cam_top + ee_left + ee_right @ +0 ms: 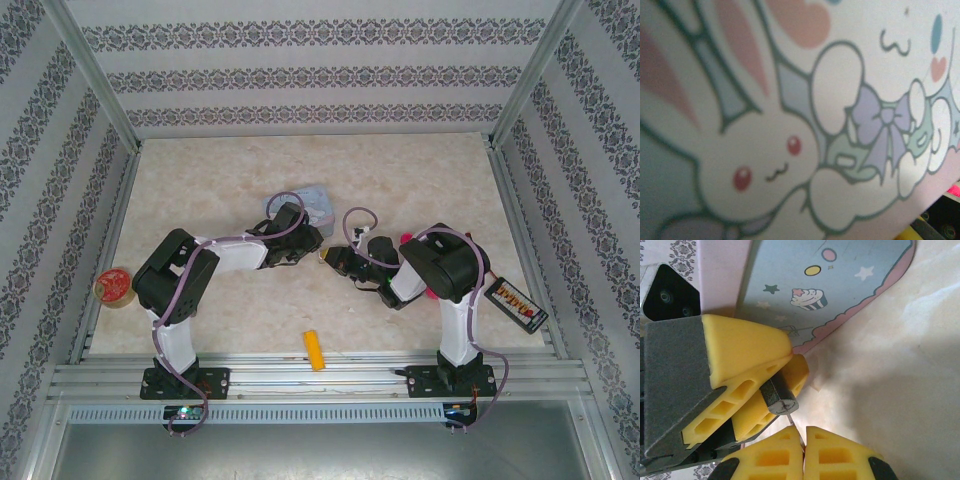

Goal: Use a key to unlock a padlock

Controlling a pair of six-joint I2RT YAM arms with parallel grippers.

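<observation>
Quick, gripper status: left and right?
Left gripper: closed on the padlock.
Right gripper: shut on the key, a thin sliver between its tips.

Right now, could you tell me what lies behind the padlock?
Behind the padlock lies the pale blue cartoon tin, resting on the table. The left gripper's yellow fingers cover part of the padlock, so its shackle cannot be seen.

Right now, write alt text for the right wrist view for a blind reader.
The left tool grips the small dark padlock above the right tool, whose closed yellow fingers pinch a thin key pointing up at it. Behind lie a pale blue cartoon tin and the beige table.
</observation>
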